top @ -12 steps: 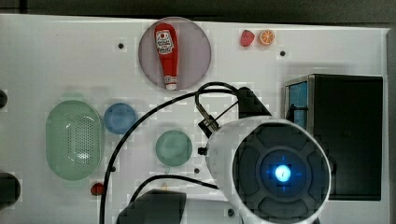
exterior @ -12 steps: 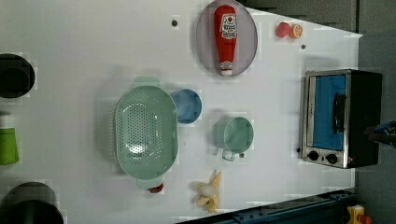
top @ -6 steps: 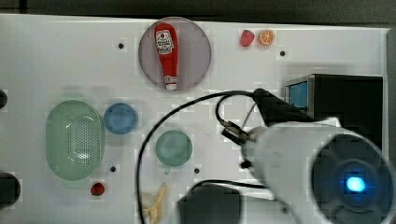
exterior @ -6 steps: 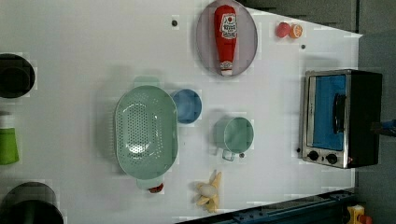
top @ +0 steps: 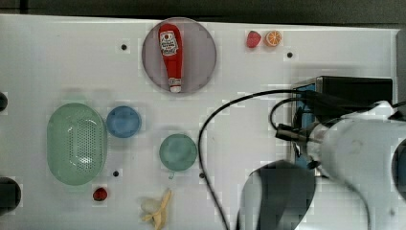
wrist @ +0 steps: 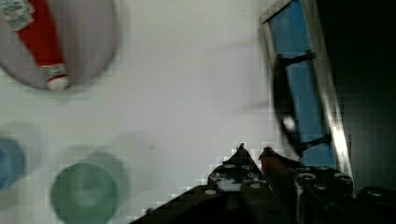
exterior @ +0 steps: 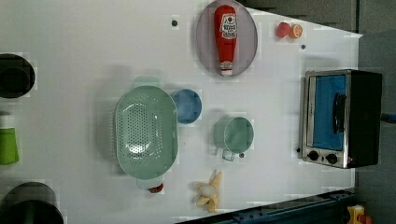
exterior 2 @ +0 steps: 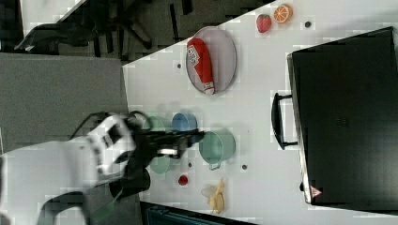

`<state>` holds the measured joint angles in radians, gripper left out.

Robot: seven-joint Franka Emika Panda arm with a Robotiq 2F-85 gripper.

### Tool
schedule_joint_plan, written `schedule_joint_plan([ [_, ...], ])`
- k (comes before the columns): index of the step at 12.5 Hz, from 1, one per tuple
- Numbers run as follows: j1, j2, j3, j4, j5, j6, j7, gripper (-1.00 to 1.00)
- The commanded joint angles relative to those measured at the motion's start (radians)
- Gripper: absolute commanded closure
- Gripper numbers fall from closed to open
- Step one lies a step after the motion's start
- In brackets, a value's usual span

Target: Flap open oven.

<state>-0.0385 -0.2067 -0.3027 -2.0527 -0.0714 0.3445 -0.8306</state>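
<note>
Oven (exterior: 341, 117) at the left view's right edge of the table (exterior: 93, 46), blue door shut; gripper (wrist: 252, 151) well above the door's bar handle (wrist: 287, 114), fingertips nearly together, grasping nothing

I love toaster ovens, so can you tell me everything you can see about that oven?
The oven is a boxy toaster oven with a black top and sides and a shiny silver front frame. Its blue door is shut, with a dark bar handle across it and two black knobs beside it. It stands on the white table at the left view's right edge. Nothing touches it; the gripper is well above the handle.
</note>
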Motion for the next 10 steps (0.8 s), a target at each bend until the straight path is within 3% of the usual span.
schedule_joint_plan([
  [1,-0.004,0.063,-0.067,-0.003,-0.019,0.035,-0.140,0.65],
  [5,-0.005,0.149,-0.123,-0.062,-0.019,0.198,-0.362,0.65],
  [10,-0.009,0.261,-0.155,-0.126,-0.016,0.398,-0.363,0.65],
])
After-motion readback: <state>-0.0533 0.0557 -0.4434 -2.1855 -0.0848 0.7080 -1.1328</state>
